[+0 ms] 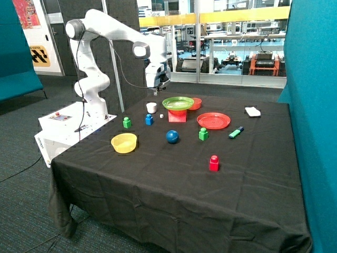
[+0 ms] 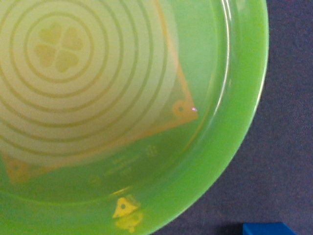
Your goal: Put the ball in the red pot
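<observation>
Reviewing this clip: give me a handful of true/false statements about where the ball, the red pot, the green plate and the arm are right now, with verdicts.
1. The ball lies on the black tablecloth, outside every container. True.
2. The green plate rests on top of the red pot, covering its opening. True.
3. The gripper is holding the ball. False: it hangs near the green plate, away from the ball.
4. The yellow bowl is stacked on the flat red plate. False: it sits alone on the cloth, near the table's front edge.
5. The wrist view is filled mostly by the green plate. True.
</observation>
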`<action>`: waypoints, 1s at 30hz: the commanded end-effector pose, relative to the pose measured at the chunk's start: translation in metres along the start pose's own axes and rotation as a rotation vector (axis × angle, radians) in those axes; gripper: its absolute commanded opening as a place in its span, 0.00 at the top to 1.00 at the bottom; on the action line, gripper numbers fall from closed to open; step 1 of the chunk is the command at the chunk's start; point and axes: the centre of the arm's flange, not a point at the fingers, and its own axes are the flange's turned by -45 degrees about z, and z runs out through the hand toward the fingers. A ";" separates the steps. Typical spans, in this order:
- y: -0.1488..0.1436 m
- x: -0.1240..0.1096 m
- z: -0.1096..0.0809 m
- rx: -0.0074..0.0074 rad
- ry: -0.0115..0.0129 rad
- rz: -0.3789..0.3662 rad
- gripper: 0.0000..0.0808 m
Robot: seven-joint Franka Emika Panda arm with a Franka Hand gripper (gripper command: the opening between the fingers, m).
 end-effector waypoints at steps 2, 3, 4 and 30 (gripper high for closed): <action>-0.002 0.001 0.000 -0.0046 0.0023 -0.038 0.00; -0.002 0.001 0.000 -0.0046 0.0023 -0.038 0.00; -0.003 0.002 0.001 -0.0046 0.0023 -0.038 0.00; -0.003 0.026 0.020 -0.0046 0.0023 0.002 0.42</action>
